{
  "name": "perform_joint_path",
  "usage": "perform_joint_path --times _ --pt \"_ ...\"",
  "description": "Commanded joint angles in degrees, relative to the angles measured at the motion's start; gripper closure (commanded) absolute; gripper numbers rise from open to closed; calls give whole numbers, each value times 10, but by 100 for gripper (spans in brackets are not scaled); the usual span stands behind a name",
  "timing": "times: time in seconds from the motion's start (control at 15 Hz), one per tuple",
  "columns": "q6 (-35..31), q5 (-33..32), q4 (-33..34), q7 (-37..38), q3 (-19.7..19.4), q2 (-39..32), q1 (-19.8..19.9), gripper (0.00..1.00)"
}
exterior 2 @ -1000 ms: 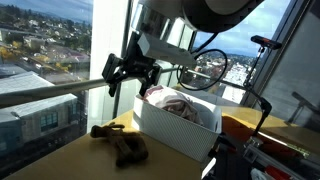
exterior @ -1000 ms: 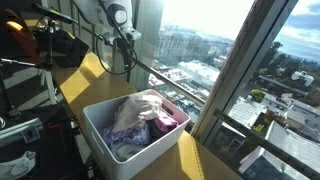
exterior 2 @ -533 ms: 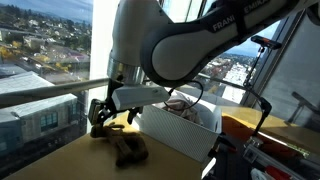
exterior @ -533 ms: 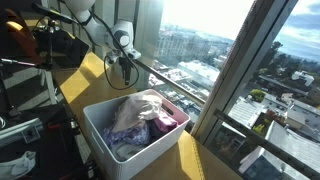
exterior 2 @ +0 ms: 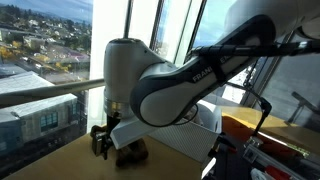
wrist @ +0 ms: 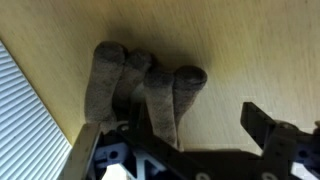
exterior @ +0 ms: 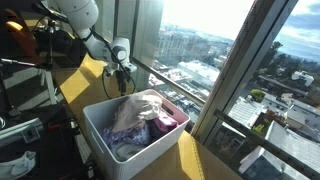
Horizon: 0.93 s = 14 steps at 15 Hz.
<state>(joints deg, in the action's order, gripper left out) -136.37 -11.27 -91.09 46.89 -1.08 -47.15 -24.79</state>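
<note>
Arm's dropped from up by the window to the table since 1 s ago. My gripper (wrist: 170, 132) is wide open, holding nothing. Grey-brown cloth bundle (wrist: 140, 85) lies upper centre of wrist view, betw the jaws. Risk: bundle sits off-centre, so closing may catch one fold only & drag the rest. Wrist view misses the bin (exterior: 98, 128). An exterior view shows the bundle (exterior 2: 133, 153) just beside it, lower centre.

"FRANKA" lettering on the arm (exterior 2: 190, 82)
</note>
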Motion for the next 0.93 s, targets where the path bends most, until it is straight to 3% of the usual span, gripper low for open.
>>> perform_joint_path --times 0.0,0.2,0.27,0.4,0.87 --pt "6 -11 13 1 -20 -26 -10 0" --pt "3 -4 6 -1 -25 -38 -4 0" --pt "1 3 3 -3 -21 -42 0 25" --pt "-1 11 1 -8 -14 -44 4 34" --pt "-10 27 -25 -10 1 -28 7 87"
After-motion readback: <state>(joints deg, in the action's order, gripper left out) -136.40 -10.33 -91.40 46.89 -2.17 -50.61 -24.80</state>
